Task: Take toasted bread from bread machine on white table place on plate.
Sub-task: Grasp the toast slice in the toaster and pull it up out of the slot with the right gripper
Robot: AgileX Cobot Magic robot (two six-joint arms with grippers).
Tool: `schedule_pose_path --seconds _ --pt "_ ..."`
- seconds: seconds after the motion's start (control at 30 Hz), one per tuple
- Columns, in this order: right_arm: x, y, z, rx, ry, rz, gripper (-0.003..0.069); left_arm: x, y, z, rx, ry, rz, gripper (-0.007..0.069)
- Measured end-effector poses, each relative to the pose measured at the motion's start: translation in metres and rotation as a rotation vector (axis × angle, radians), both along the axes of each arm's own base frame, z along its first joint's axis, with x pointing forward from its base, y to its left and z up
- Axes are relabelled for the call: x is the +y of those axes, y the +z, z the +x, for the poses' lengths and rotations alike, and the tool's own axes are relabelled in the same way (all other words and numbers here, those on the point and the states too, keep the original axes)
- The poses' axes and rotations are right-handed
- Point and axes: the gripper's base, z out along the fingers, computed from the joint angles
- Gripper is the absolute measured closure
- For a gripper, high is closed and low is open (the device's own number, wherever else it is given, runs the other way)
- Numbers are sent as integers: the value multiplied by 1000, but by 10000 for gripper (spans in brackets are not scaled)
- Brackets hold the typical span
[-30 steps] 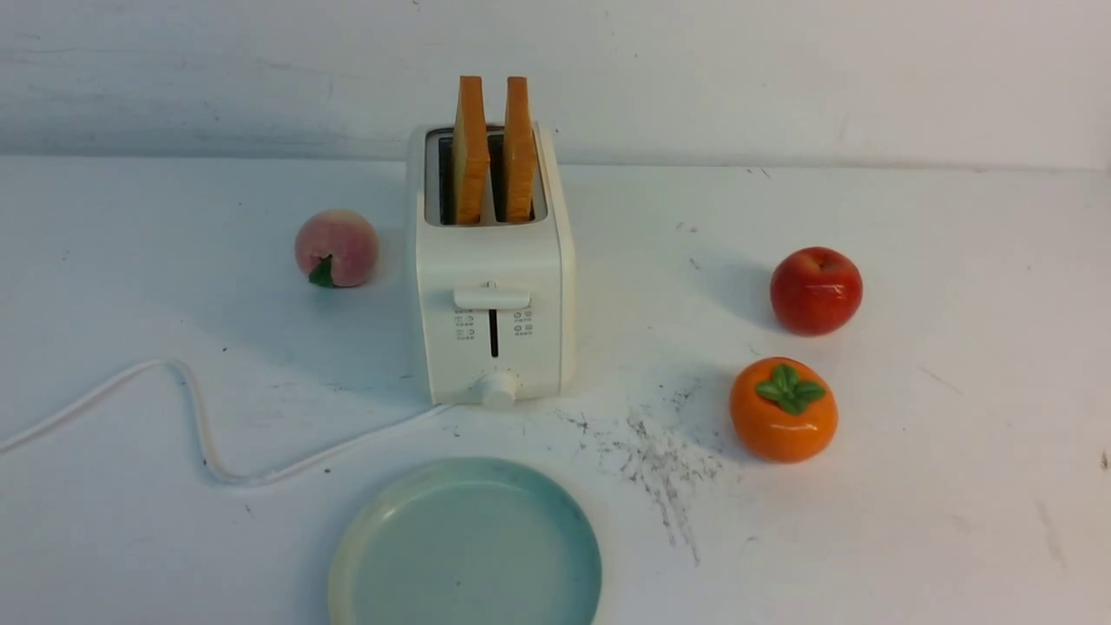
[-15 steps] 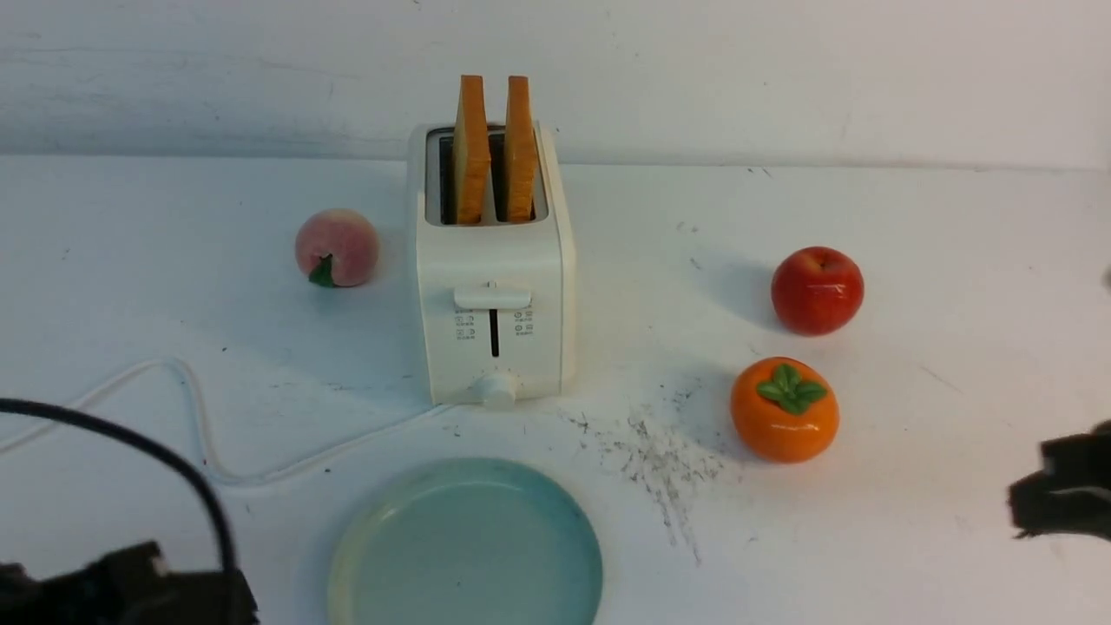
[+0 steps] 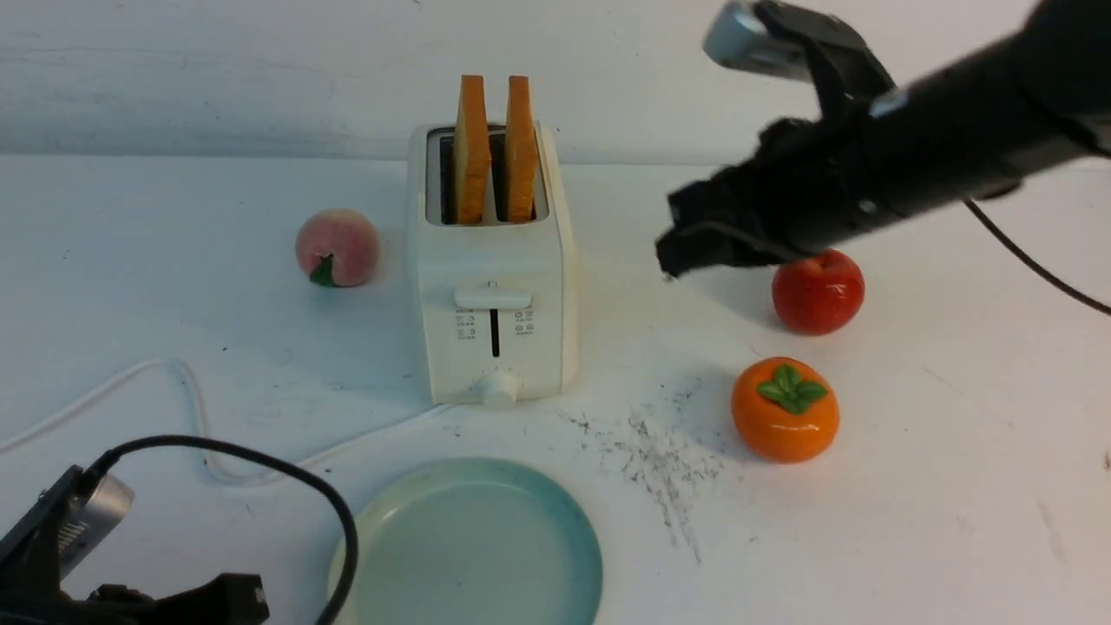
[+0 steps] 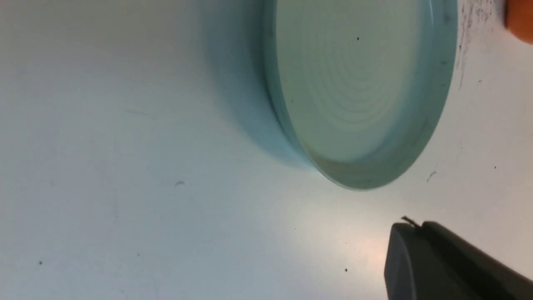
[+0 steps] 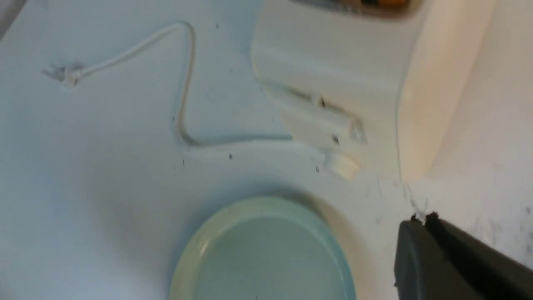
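your left gripper [image 4: 412,226] has its jaws pressed together, empty, beside the plate [image 4: 362,96], your right gripper [image 5: 421,220] seems closed on nothing too, and both toasted bread slices [image 3: 471,148] stand in the bread machine [image 3: 495,278].

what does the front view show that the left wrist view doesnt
Only the front view: the toaster with two toast slices standing in its slots, the peach, the apple and the right arm. Only the left wrist view: the left fingers pressed together, and faint rings inside the plate. Both: the plate, the white table and the orange fruit, only its edge at the wrist.
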Motion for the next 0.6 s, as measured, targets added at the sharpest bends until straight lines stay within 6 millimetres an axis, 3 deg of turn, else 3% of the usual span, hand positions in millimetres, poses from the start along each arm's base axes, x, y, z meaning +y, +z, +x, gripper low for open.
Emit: schedule_pose_path --seconds 0.17,0.23,0.47,0.6 --pt "33 1 31 -87 24 -1 555 0 0 0 0 5 -9 638" --pt "45 -2 50 -135 11 6 477 -1 1 0 1 6 -13 638" --pt "58 -23 87 -200 -50 23 293 -1 0 -1 9 -5 -17 638" --pt "62 -37 99 -220 -83 31 260 -1 0 -1 11 -7 -19 638"
